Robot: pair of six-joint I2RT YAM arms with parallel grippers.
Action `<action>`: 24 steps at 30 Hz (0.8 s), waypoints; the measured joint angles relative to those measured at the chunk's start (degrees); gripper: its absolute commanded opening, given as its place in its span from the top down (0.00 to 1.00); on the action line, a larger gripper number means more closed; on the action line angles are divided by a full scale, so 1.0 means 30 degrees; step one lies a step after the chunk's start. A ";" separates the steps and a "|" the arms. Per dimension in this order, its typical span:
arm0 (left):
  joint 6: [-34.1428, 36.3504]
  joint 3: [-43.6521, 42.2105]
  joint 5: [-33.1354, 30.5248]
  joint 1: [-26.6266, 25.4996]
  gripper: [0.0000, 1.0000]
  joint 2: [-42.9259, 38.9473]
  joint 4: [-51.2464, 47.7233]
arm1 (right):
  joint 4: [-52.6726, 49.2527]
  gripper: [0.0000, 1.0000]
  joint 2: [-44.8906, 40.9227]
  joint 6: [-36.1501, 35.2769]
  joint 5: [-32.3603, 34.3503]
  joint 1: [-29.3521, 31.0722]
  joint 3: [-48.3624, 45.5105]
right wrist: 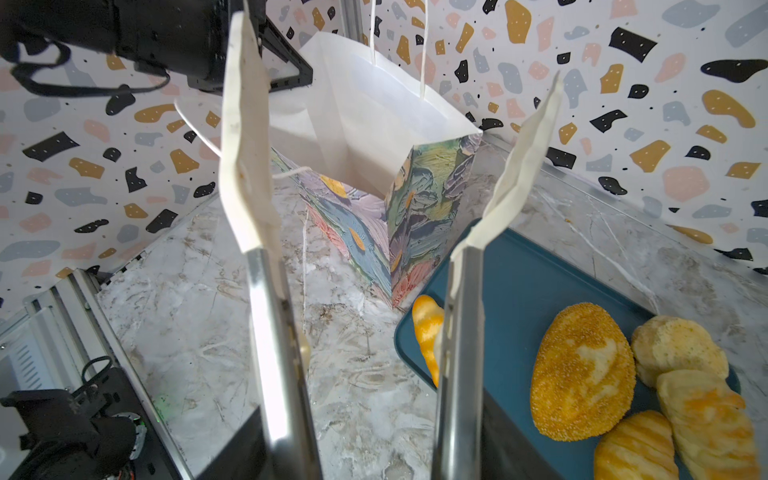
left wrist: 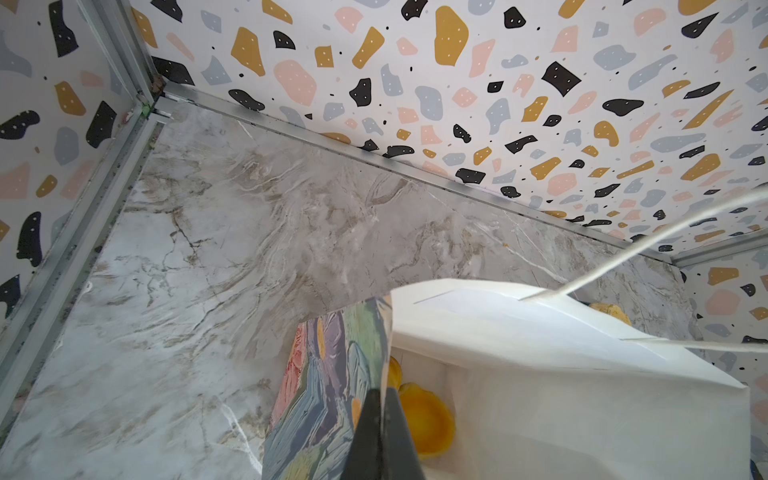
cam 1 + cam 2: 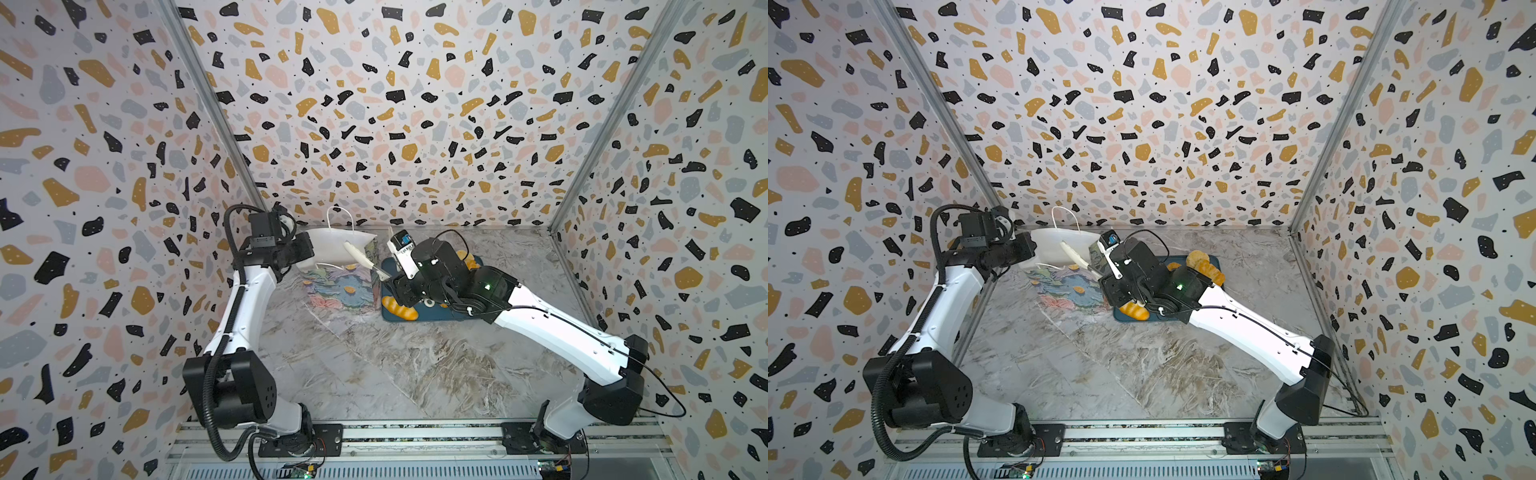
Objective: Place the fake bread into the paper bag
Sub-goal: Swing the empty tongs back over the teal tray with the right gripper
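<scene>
The left gripper (image 2: 380,397) is pinched tight on the paper bag (image 2: 540,353). Its black fingers (image 2: 399,436) clamp the side wall at the 9 o'clock edge of the mouth, as both top views place it. The right gripper (image 1: 395,133) carries long metal tongs with white pads (image 1: 245,137). The tongs stand partly open with nothing between them, and their tips are near the bag's 3 o'clock rim.

The bag stands upright on the marble table (image 3: 395,374) at about 12 o'clock. Its mouth is spread open and one white cord handle (image 3: 338,216) stands up. A yellow bun (image 2: 424,419) lies inside on the white bottom.

Just beside the bag, at its 3 o'clock, lies a dark-blue tray (image 1: 519,291). A striped roll (image 3: 399,309) rests at the tray's 7 o'clock corner. Toward 1 o'clock are a seeded loaf (image 1: 582,370), a pale bun (image 1: 677,349) and two more striped rolls (image 1: 706,419), close together.
</scene>
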 measured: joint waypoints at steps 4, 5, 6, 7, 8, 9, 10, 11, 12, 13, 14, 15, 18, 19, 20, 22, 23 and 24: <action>0.0087 0.0160 -0.0102 0.0000 1.00 0.0007 -0.0160 | 0.0000 0.35 -0.0525 -0.0452 0.0058 -0.0036 -0.1115; 0.0124 0.0219 -0.0146 0.0000 1.00 0.0015 -0.0219 | -0.0015 0.35 -0.0648 -0.0568 0.0080 -0.0051 -0.1341; 0.0153 0.0255 -0.0160 0.0000 1.00 0.0022 -0.0248 | -0.0007 0.35 -0.0809 -0.0721 0.0102 -0.0073 -0.1588; 0.0182 0.0284 -0.0168 0.0000 1.00 0.0036 -0.0262 | 0.0000 0.35 -0.0984 -0.0838 0.0117 -0.0109 -0.1821; 0.0204 0.0291 -0.0168 0.0000 1.00 0.0044 -0.0262 | 0.0007 0.35 -0.1137 -0.0933 0.0124 -0.0146 -0.2018; 0.0219 0.0291 -0.0168 0.0000 1.00 0.0051 -0.0284 | 0.0007 0.35 -0.1311 -0.1027 0.0131 -0.0168 -0.2259; 0.0233 0.0299 -0.0168 0.0000 1.00 0.0058 -0.0299 | 0.0000 0.35 -0.1515 -0.1166 0.0138 -0.0189 -0.2521; 0.0262 0.0321 -0.0168 0.0000 1.00 0.0080 -0.0313 | 0.0000 0.35 -0.1661 -0.1239 0.0160 -0.0204 -0.2710; 0.0284 0.0328 -0.0168 0.0000 1.00 0.0102 -0.0306 | 0.0007 0.35 -0.1814 -0.1348 0.0175 -0.0240 -0.2936; 0.0306 0.0335 -0.0168 0.0000 1.00 0.0131 -0.0306 | 0.0066 0.34 -0.1960 -0.1435 0.0146 -0.0284 -0.3162; 0.0328 0.0342 -0.0160 0.0000 1.00 0.0160 -0.0299 | 0.0175 0.35 -0.2091 -0.1523 0.0066 -0.0321 -0.3417; 0.0342 0.0357 -0.0153 0.0000 1.00 0.0197 -0.0291 | 0.0321 0.35 -0.2251 -0.1647 -0.0117 -0.0401 -0.3738; 0.0357 0.0452 -0.0153 0.0000 1.00 0.0284 -0.0299 | 0.0583 0.34 -0.2506 -0.1843 -0.0692 -0.0554 -0.4583; 0.0364 0.0459 -0.0160 0.0000 1.00 0.0291 -0.0306 | 0.0699 0.35 -0.2543 -0.1931 -0.0845 -0.0583 -0.4860; 0.0379 0.0466 -0.0160 0.0000 1.00 0.0291 -0.0313 | 0.0772 0.35 -0.2572 -0.2004 -0.0969 -0.0612 -0.5078; 0.0437 0.0466 -0.0160 0.0000 1.00 0.0291 -0.0313 | 0.0823 0.35 -0.2608 -0.2208 -0.1056 -0.0656 -0.5501; 0.0452 0.0466 -0.0160 0.0000 1.00 0.0291 -0.0313 | 0.0816 0.35 -0.2616 -0.2368 -0.1086 -0.0670 -0.5646; 0.0481 0.0466 -0.0168 0.0000 1.00 0.0291 -0.0321 | 0.0823 0.35 -0.2637 -0.2557 -0.1107 -0.0678 -0.5770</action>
